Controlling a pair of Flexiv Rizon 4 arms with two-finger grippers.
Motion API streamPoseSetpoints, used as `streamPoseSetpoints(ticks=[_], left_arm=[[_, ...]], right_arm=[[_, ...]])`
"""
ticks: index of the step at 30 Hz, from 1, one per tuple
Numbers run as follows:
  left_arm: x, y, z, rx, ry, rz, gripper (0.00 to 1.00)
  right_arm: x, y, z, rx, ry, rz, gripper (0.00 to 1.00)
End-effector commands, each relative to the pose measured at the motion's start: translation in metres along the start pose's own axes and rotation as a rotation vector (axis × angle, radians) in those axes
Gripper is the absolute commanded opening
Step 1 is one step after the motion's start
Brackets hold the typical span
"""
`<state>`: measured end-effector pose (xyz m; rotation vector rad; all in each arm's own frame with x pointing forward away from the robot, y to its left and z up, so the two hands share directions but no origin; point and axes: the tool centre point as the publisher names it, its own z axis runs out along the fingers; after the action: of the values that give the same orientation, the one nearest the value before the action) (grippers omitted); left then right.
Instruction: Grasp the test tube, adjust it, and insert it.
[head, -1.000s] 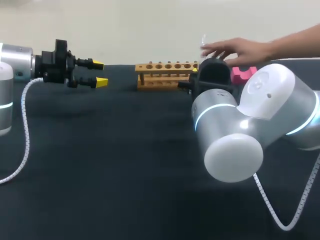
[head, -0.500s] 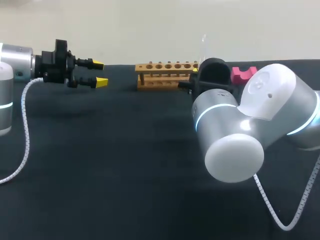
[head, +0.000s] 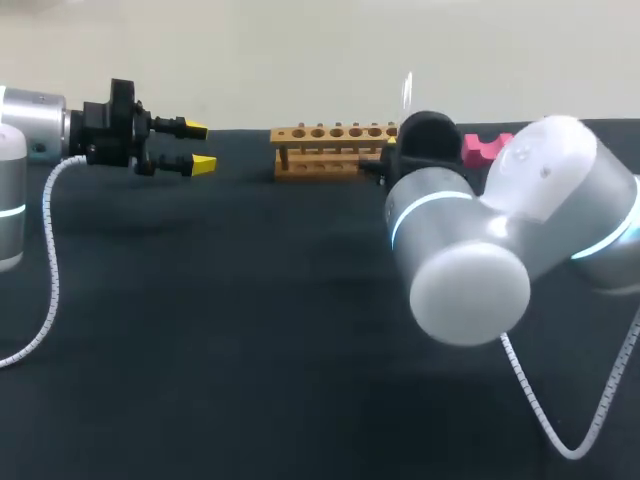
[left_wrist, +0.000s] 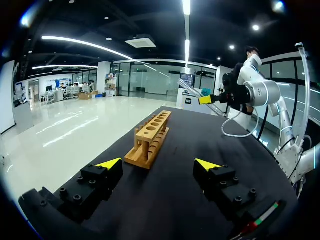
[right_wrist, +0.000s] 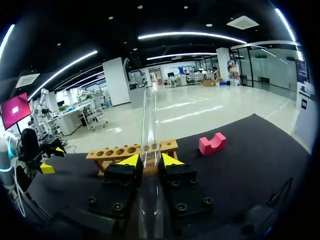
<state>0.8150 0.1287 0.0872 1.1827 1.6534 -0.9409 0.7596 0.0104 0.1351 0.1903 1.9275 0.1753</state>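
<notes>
The right gripper (right_wrist: 150, 161) is clamped on a clear glass test tube (right_wrist: 149, 115), held at a slant near the right end of a light wooden rack (head: 325, 150) by the black table's (head: 230, 330) far edge. The left gripper (head: 197, 146) hangs with fingers spread, well apart from the rack's left end, and a wide stretch of tabletop lies nearer than both.

No legible text or labels

Bare tabletop (head: 250, 330) lies open between the arms. At the far edge stand the wooden rack (head: 325, 150) and pink block (head: 480, 148); the right arm (head: 470, 260) bulks before the block.
</notes>
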Motion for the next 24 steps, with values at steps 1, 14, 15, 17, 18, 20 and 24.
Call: streamPoseSetpoints(ticks=[1,14,15,17,18,20,24], left_arm=[[0.001,-0.001,0.000,-0.003,-0.004,0.003,1.00],[0.001,-0.001,0.000,-0.003,-0.004,0.003,1.00],[0.001,-0.001,0.000,-0.003,-0.004,0.003,1.00],[0.001,-0.001,0.000,-0.003,-0.004,0.003,1.00],[0.001,-0.001,0.000,-0.003,-0.004,0.003,1.00],[0.001,-0.001,0.000,-0.003,-0.004,0.003,1.00],[0.001,-0.001,0.000,-0.003,-0.004,0.003,1.00]], right_arm=[[-0.007,0.000,0.009,-0.001,0.047,-0.020,0.00],[-0.007,0.008,0.035,-0.046,0.138,-0.073,0.00],[-0.005,0.009,0.037,-0.048,0.145,-0.075,0.00],[-0.004,0.010,0.040,-0.056,0.158,-0.080,0.00],[-0.002,0.010,0.042,-0.056,0.165,-0.081,0.00],[0.001,0.012,0.045,-0.068,0.181,-0.079,0.00],[0.006,0.017,0.052,-0.088,0.208,-0.077,0.00]])
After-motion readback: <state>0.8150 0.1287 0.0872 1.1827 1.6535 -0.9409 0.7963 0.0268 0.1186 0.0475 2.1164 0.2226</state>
